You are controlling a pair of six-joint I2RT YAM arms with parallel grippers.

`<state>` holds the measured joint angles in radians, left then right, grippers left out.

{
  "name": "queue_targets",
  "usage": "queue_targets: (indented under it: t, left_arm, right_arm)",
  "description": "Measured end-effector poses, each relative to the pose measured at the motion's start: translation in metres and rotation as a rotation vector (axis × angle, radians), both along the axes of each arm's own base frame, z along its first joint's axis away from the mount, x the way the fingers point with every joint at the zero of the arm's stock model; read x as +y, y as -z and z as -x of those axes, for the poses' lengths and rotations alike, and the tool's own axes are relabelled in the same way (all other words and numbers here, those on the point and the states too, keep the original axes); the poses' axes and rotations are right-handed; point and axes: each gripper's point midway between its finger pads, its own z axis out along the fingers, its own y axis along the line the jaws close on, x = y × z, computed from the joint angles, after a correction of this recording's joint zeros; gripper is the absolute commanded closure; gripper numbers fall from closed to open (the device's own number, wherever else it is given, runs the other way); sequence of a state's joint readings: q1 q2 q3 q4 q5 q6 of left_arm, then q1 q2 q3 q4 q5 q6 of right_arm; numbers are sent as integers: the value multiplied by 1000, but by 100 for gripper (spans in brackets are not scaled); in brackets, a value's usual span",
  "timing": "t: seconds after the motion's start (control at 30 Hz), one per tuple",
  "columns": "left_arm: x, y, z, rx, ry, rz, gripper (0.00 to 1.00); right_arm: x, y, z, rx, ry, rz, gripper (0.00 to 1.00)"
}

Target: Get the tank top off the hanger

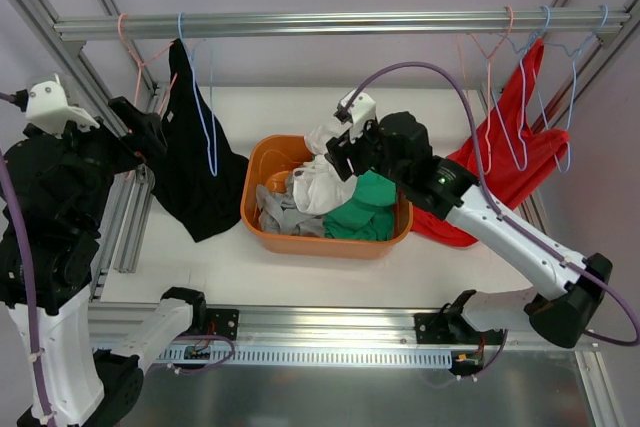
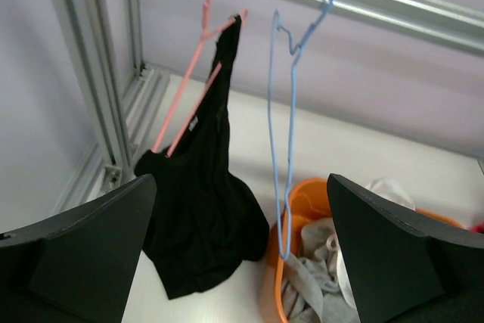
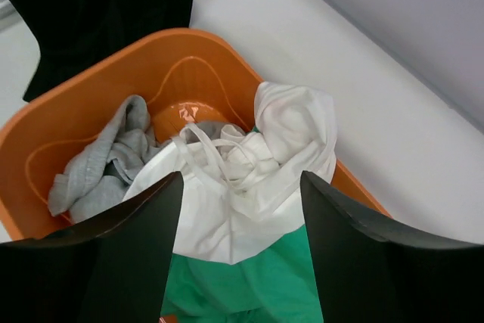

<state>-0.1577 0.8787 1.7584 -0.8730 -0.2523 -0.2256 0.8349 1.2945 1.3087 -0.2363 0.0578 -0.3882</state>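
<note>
A black tank top (image 1: 195, 172) (image 2: 204, 209) hangs by one strap from a pink hanger (image 1: 135, 57) (image 2: 193, 81) on the rail's left end, its lower part slumped on the table. My left gripper (image 1: 138, 130) (image 2: 242, 179) is held high just left of it, open and apart from it. My right gripper (image 1: 345, 152) (image 3: 242, 175) hovers open over the orange basket (image 1: 300, 242) (image 3: 60, 111), nothing between its fingers. Directly below it a white tank top (image 1: 320, 182) (image 3: 249, 187) lies loose on the pile. A red tank top (image 1: 510, 157) hangs from the hangers at the right.
The basket also holds a green garment (image 1: 365, 212) (image 3: 249, 285) and a grey one (image 1: 275, 212) (image 3: 98, 164). An empty blue hanger (image 1: 205, 97) (image 2: 283, 126) hangs beside the black top. Further bare hangers (image 1: 545, 77) hang on the metal rail (image 1: 340, 22). Frame posts stand at both sides.
</note>
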Motion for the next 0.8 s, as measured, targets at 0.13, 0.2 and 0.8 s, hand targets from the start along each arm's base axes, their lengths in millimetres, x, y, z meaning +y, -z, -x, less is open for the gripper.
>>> queue_targets:
  t: [0.13,0.2,0.8]
  left_arm:
    - [19,-18,2,-38,-104,-15,1]
    - [26,-21,0,-37,-149,-24,1]
    - [85,34,-111,282,-318,-123,1]
  right_arm:
    - [-12,-19,14,-34,-4,-65,23]
    - [-16,-21,17,-39,3,-75,23]
    - [-17,45,74,177,-130,-134,24]
